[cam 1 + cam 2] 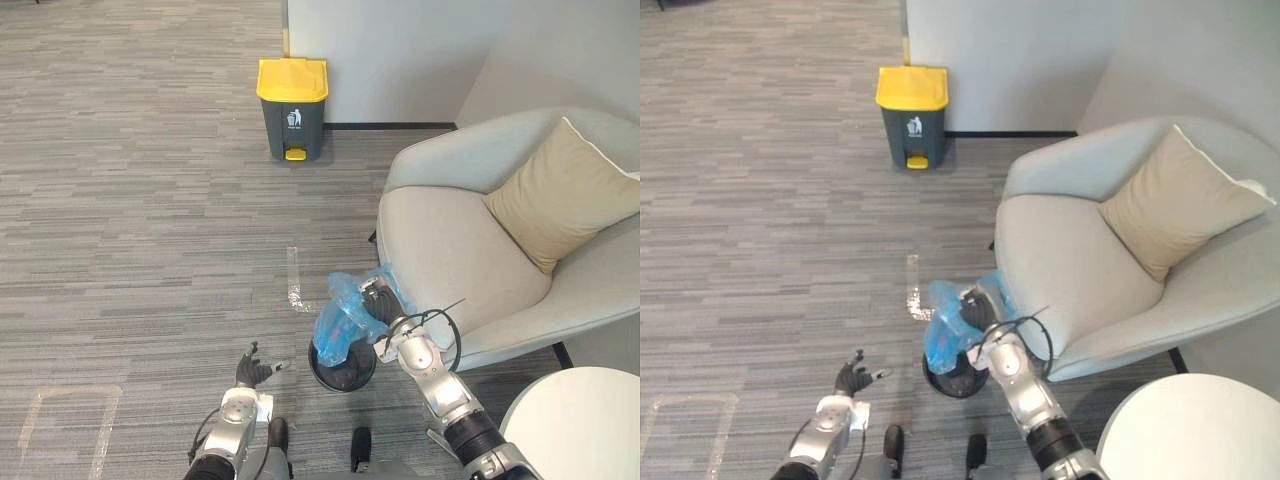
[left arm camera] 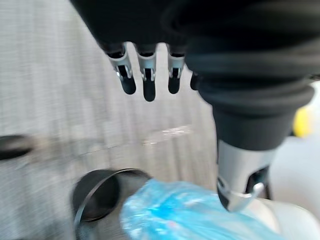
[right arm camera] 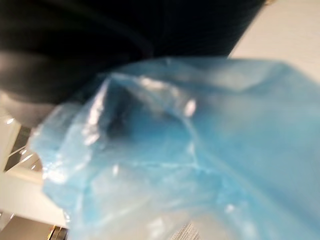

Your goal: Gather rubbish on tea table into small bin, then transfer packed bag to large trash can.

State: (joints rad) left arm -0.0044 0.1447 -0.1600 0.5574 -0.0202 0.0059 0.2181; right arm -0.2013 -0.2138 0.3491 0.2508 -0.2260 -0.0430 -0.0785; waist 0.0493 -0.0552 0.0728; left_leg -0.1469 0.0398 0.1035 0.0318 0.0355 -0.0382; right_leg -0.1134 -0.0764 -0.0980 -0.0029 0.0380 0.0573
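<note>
Head views, looking down. The right hand (image 1: 378, 306) is clenched on the gathered top of the bag (image 1: 335, 325), a thin, translucent blue plastic film, crumpled and glossy, with many small folds. The bag hangs from this hand just in front of the armchair (image 1: 450, 240), and its lower end overlaps the rim of the bin (image 1: 345, 378). Whether the film touches the rim cannot be told. The bin is a small, round, black container with a thin hoop-like rim, standing on the floor (image 1: 130, 200) between the two arms.

The left hand (image 1: 253, 370) is held low over the floor, just to the left of the bin, released and grasping nothing. In the left wrist view its fingers (image 2: 148, 85) extend straight in a row and the thumb (image 2: 240, 185) stands apart, with the bin and the blue film beyond them.

The trash can (image 1: 292, 120), a boxy grey body with a flat yellow lid and a yellow pedal, stands against the wall, well apart from the bag. The armchair is rounded, upholstered in smooth pale grey fabric, and carries a square beige cushion (image 1: 560, 195) leaning on its back. A round, white, smooth counter (image 1: 580, 420) lies beside the right arm. The floor is grey carpet with fine streaks, marked by a strip of clear tape (image 1: 296, 280).
</note>
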